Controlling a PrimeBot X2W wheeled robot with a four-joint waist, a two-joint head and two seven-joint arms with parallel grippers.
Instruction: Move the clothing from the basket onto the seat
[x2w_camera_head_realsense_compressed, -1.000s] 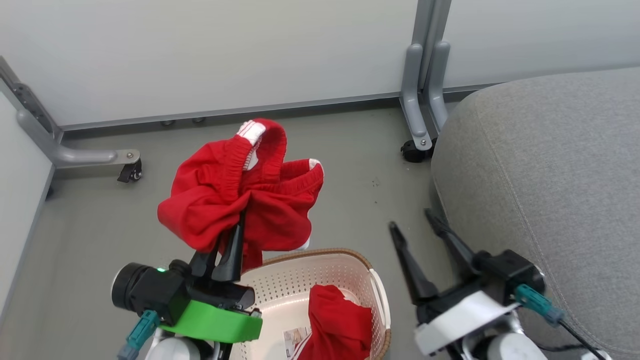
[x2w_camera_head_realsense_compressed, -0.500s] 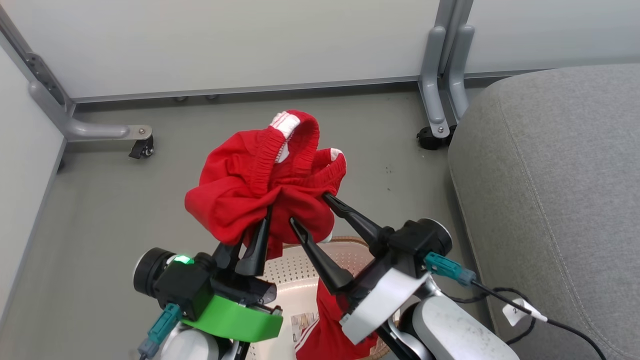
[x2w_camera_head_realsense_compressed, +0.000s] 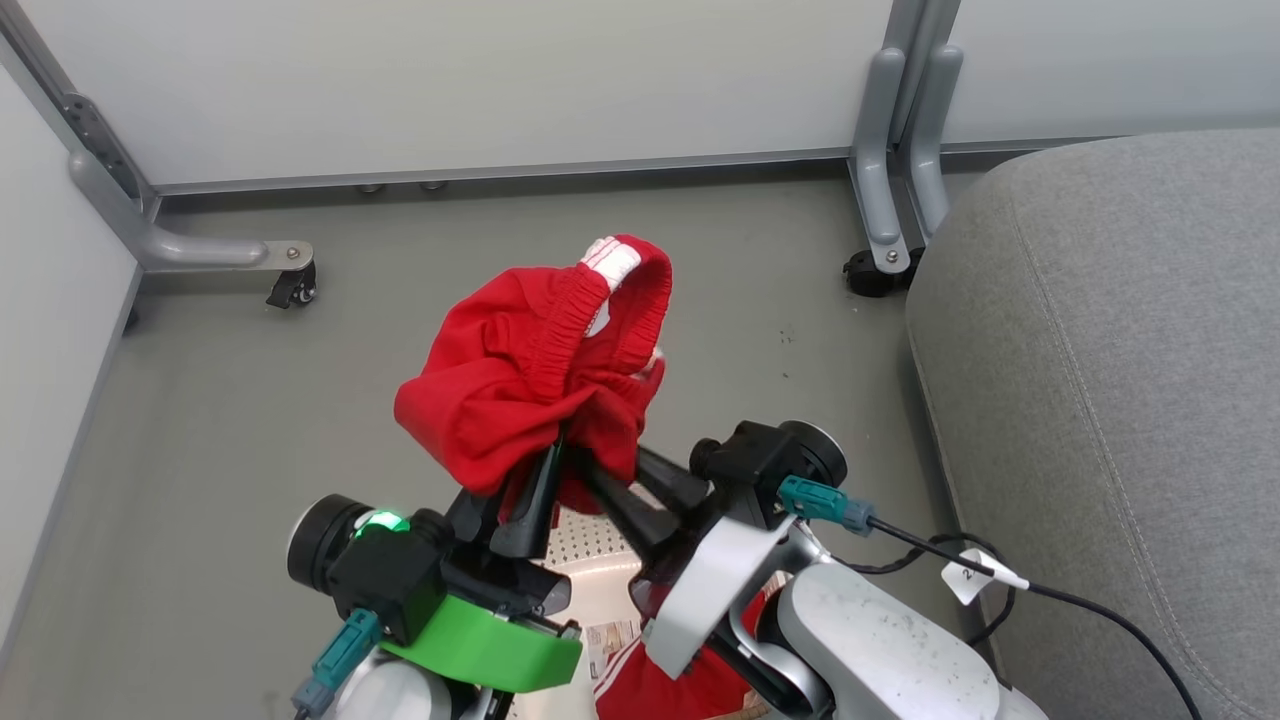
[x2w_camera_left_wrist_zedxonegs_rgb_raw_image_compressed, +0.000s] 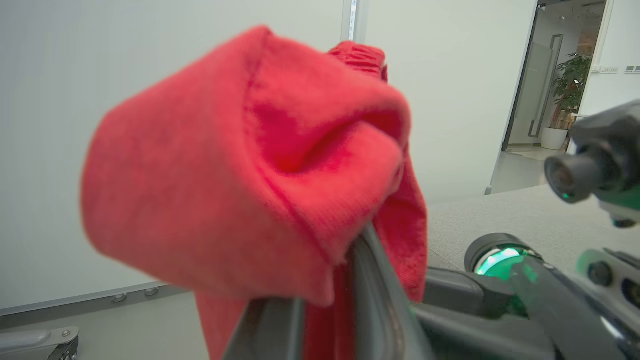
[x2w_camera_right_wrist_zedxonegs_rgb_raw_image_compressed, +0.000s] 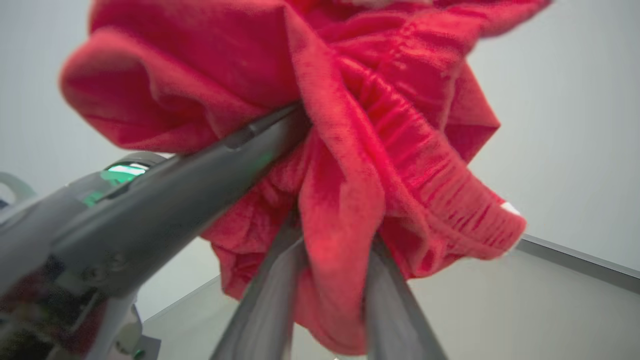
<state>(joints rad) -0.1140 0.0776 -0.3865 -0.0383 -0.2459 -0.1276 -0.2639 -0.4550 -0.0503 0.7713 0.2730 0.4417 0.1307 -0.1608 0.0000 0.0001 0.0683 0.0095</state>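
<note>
Approx. halfway, by the look of it: nothing on the seat (x2w_camera_head_realsense_compressed: 1100, 350) yet. Red shorts (x2w_camera_head_realsense_compressed: 520, 370) up clear of the basket (x2w_camera_head_realsense_compressed: 585, 542), bunched at frame centre above the floor (x2w_camera_head_realsense_compressed: 200, 400), well apart from the seat at right. Left gripper (x2w_camera_head_realsense_compressed: 548, 468) pinched tight on the lower bunch of the shorts. Right gripper (x2w_camera_head_realsense_compressed: 612, 465) just beside it, fingers close together w/ a fold of the same shorts clamped between, plain in the rt wrist view. Second red garment (x2w_camera_head_realsense_compressed: 650, 690), white-striped, lying in the basket at bottom centre, partly hidden behind the arms. Left to do, prob.: carry shorts across to seat, let go, then fetch garment no. 2. Count: 2 garments, 1 basket, 1 seat, 2 grippers.
</note>
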